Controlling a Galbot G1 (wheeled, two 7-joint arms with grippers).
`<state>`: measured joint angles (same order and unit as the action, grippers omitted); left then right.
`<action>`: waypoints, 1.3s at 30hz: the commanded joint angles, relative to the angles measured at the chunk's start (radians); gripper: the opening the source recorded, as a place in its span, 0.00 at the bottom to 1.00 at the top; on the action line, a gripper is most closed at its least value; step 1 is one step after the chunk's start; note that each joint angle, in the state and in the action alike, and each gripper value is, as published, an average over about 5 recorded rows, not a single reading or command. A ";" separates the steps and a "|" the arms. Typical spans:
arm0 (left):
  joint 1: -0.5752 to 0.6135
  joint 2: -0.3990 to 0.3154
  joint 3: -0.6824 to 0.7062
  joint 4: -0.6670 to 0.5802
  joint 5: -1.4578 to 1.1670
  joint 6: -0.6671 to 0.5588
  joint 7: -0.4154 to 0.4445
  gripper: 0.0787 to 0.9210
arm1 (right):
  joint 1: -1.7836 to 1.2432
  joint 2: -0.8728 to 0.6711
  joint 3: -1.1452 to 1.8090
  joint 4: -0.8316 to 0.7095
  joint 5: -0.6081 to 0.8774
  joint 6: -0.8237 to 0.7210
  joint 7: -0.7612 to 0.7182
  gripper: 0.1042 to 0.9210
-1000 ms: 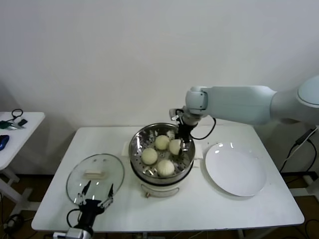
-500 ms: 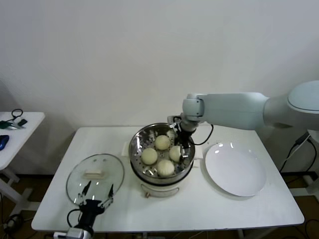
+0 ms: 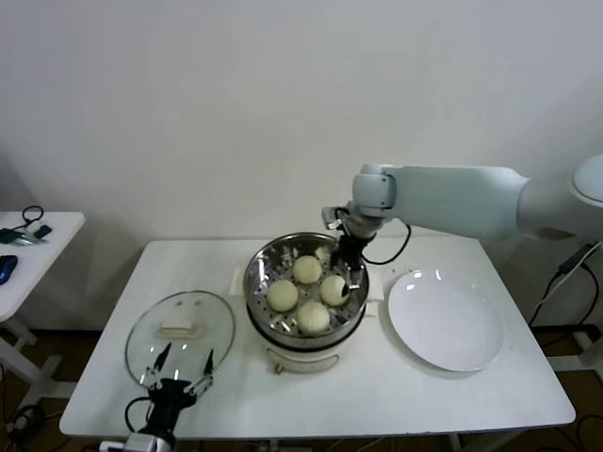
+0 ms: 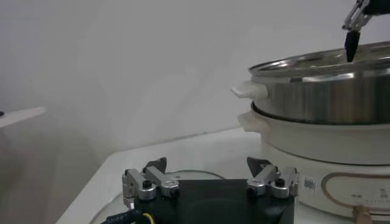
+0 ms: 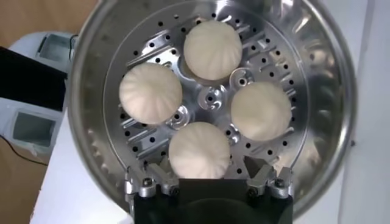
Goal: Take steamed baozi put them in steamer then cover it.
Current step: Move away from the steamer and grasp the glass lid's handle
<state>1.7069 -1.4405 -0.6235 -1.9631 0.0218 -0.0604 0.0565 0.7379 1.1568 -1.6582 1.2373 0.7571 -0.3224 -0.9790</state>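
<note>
The steamer [image 3: 258, 282] stands mid-table and holds four cream baozi: far [image 3: 307, 268], right [image 3: 334, 289], left [image 3: 283, 295] and near [image 3: 313, 316]. My right gripper [image 3: 348, 266] hangs open just above the steamer's right side, over the right bun and apart from it. In the right wrist view my right gripper [image 5: 207, 175] is spread either side of that bun [image 5: 199, 149], with the others on the perforated tray [image 5: 210, 97]. My left gripper [image 3: 179, 374] is open and empty, low at the near edge of the glass lid [image 3: 179, 325].
An empty white plate [image 3: 445, 320] lies right of the steamer. A side table [image 3: 28, 247] with small items stands at far left. From the left wrist view [image 4: 207, 167] the steamer [image 4: 317, 91] rises to one side, with the right fingertips [image 4: 352, 42] above its rim.
My right gripper lowered the fourth bun onto the tray, let it go and rose slightly. The left arm has not moved.
</note>
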 commanded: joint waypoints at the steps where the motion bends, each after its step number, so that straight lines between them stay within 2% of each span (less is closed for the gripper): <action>1: 0.000 0.000 0.000 -0.004 0.002 0.002 0.000 0.88 | 0.020 -0.153 0.080 0.058 -0.037 0.053 -0.005 0.88; 7: -0.016 -0.002 0.007 -0.013 -0.001 -0.003 -0.031 0.88 | -0.006 -0.284 0.145 0.091 0.053 0.234 0.200 0.88; 12: -0.032 -0.005 0.007 -0.019 0.015 -0.009 -0.049 0.88 | -0.117 -0.443 0.250 0.183 0.094 0.350 0.375 0.88; 22: -0.049 0.000 0.005 -0.010 0.102 -0.029 -0.080 0.88 | -0.678 -0.698 0.791 0.314 0.053 0.485 0.595 0.88; 28: -0.052 -0.002 -0.003 -0.019 0.185 -0.033 -0.145 0.88 | -1.151 -0.732 1.282 0.377 0.040 0.501 0.699 0.88; 34: -0.032 0.001 -0.033 -0.061 0.295 -0.028 -0.087 0.88 | -1.481 -0.683 1.611 0.409 0.002 0.526 0.739 0.88; 39: -0.026 0.000 -0.050 -0.085 0.440 0.010 -0.084 0.88 | -1.723 -0.575 1.887 0.432 -0.032 0.493 0.744 0.88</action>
<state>1.6733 -1.4407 -0.6533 -2.0146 0.2453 -0.0811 -0.0359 -0.4007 0.5327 -0.3881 1.6047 0.7692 0.1469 -0.3259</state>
